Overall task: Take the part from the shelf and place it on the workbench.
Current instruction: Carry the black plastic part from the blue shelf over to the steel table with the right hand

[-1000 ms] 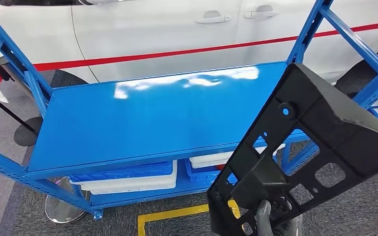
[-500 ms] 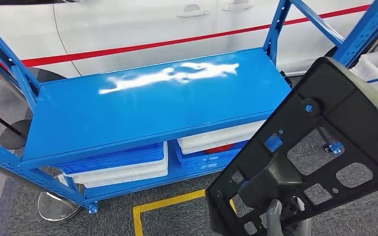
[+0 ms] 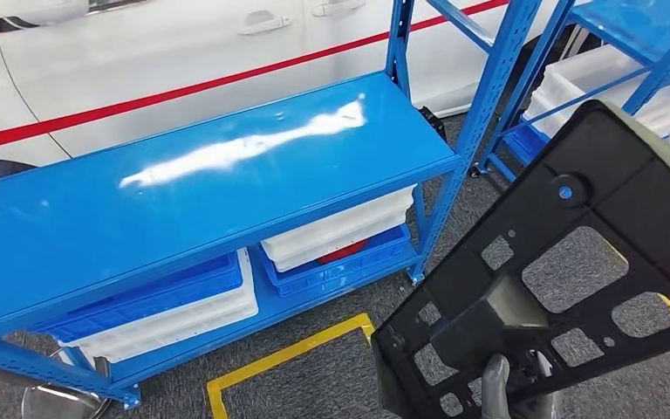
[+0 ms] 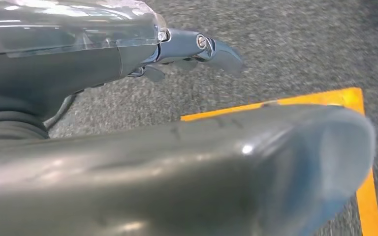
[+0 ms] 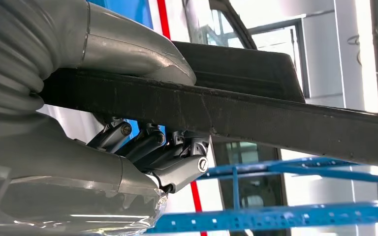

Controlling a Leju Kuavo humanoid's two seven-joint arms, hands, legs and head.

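Part (image 3: 567, 262) held low at 5 o'clock, pinched at bottom edge by right hand (image 3: 510, 394). Left hand (image 4: 197, 49) held empty, fingers extended. Risk: slip, or shelf post (image 3: 480, 113) clipped at 1 o'clock.

The blue shelf (image 3: 209, 188) is being viewed from above; the black part (image 3: 567, 271) is being shared with the close right wrist view.

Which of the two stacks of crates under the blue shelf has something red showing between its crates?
The right-hand stack, nearer the shelf's upright post: red shows between its white and blue crates. The left-hand stack shows only blue and white.
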